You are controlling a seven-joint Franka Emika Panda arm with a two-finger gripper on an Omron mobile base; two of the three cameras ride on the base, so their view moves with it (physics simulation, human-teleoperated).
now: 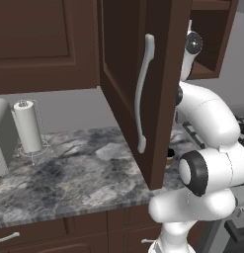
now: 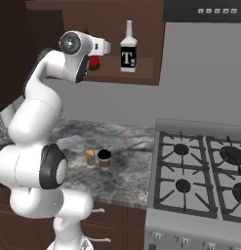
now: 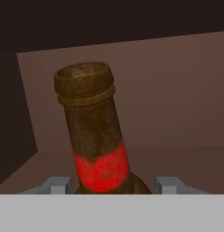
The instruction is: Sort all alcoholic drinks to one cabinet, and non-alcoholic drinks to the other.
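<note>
Brown bottle [image 3: 97,145] between half-spread fingers [image 3: 59,185].

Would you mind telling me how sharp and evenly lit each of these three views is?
Hand view: the brown bottle is close up, soft and coarsely textured, against a dim cabinet interior. Right base view: crisp and evenly lit, the white bottle label legible, soft shadows under the coffee cup and can. Left base view: sharp; the dark cabinet door stays shaded, with no glare on its handle.
</note>
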